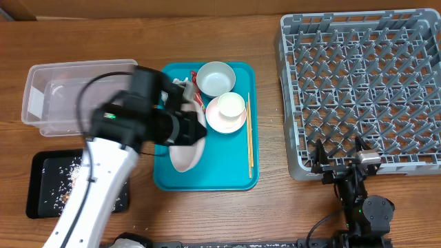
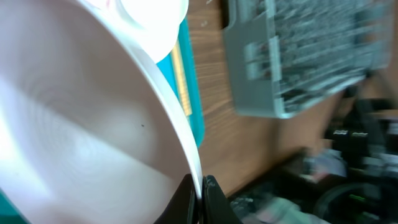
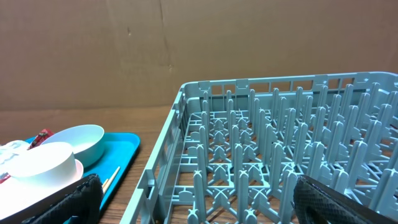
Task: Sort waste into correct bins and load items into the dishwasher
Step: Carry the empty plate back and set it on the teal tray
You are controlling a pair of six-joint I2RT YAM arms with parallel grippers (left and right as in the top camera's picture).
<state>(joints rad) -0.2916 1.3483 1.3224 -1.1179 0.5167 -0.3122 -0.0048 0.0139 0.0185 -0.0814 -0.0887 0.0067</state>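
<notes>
one thin rim pinch, left gripper (image 2: 200,191) clenched on the plate (image 2: 74,137); best carried slowly, stood upright in the rack (image 1: 358,89).

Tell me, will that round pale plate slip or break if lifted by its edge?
The round pale pink-white plate looks stiff and glossy, so it probably won't bend but could slip. The left gripper pinches only its thin rim, so it may tilt or swing. It looks ceramic, so a drop would likely chip it.

The grey dish rack (image 3: 280,81) stands beside the teal tray (image 3: 122,148) holding a bowl (image 3: 78,140), cup (image 3: 40,165) and, seemingly, chopsticks (image 3: 111,179).
</notes>
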